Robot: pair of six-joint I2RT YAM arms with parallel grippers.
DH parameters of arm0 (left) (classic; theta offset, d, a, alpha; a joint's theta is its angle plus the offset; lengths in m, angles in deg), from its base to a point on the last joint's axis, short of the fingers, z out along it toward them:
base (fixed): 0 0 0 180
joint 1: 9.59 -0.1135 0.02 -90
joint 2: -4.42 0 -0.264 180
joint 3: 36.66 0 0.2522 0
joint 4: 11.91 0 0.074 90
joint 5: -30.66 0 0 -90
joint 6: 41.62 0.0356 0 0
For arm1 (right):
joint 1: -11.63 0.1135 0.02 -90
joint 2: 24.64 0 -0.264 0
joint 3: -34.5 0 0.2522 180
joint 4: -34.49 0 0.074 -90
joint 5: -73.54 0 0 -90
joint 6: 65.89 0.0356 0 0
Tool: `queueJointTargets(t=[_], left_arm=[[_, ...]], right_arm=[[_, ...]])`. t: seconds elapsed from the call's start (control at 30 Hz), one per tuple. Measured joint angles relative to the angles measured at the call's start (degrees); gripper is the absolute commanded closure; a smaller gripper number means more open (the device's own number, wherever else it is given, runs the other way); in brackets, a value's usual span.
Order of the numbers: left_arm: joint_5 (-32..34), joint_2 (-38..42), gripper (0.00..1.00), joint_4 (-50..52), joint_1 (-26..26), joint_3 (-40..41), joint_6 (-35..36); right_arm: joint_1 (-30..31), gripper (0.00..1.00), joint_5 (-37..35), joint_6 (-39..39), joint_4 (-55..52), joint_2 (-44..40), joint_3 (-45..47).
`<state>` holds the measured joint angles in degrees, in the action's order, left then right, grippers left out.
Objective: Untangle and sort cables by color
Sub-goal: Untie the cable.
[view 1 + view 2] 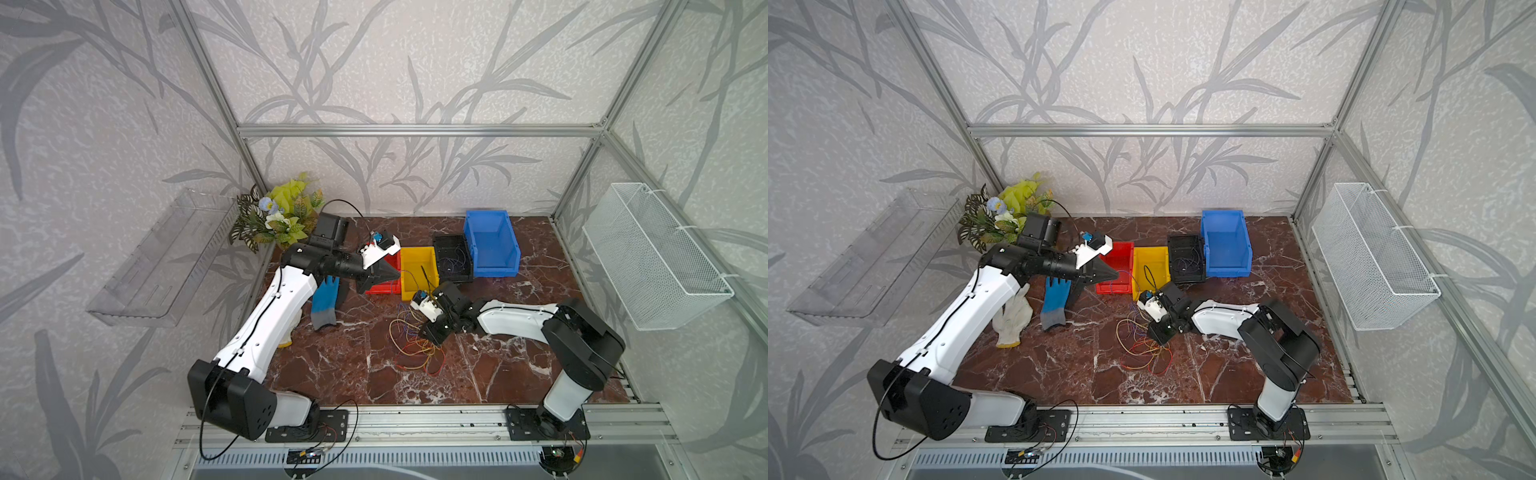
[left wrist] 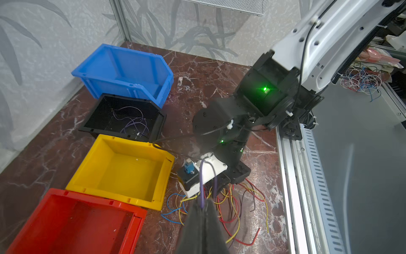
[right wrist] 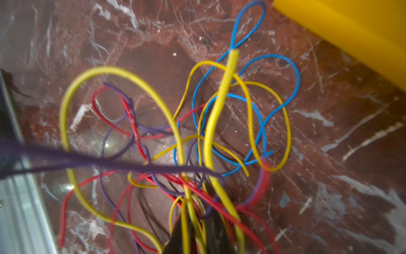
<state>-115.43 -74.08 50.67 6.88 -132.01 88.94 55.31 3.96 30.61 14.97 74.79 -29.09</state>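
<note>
Left gripper (image 2: 203, 203) pinched a purple cable (image 2: 201, 184), right gripper (image 3: 193, 231) clamped the tangle (image 3: 208, 136); if snagged, pulling risked yanking everything loose.

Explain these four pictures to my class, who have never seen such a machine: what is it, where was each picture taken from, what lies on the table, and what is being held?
The machine is two robot arms, a left arm and a right arm, each ending in a two-fingered hand. Two pictures look down from overhead on the whole marble table. The other two come from a camera on each wrist.

On the table stand a red bin, a yellow bin, a black bin and a blue bin. There are also a blue glove, a white glove and a plant. A few purple cables lie in the black bin.

The left hand pinches one purple cable. The right hand is shut in the tangle of cables, with yellow strands between its fingers.
</note>
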Motion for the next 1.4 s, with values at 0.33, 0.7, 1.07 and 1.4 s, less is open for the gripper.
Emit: queueJointTargets(t=[0.33, 0.7, 1.07, 1.4], left_arm=[[5.9, -0.7, 1.0, 9.5, -7.4, -16.5, -4.6], [6.2, -1.3, 1.0, 5.2, -10.2, -38.6, -13.5], [5.2, -1.7, 1.0, 4.1, -10.4, -34.2, -15.2], [2.4, 0.8, 1.0, -0.9, -10.4, -13.7, -15.3]], right_arm=[[-1.4, 0.94, 1.9, 2.5, 6.7, -0.7, 0.1], [-2.4, 0.73, 2.2, 3.7, 2.9, 0.6, 1.0], [-2.8, 0.53, 3.2, 4.3, -1.9, -2.5, 0.9], [-2.8, 0.12, 1.7, -2.0, -11.3, -23.6, -9.9]])
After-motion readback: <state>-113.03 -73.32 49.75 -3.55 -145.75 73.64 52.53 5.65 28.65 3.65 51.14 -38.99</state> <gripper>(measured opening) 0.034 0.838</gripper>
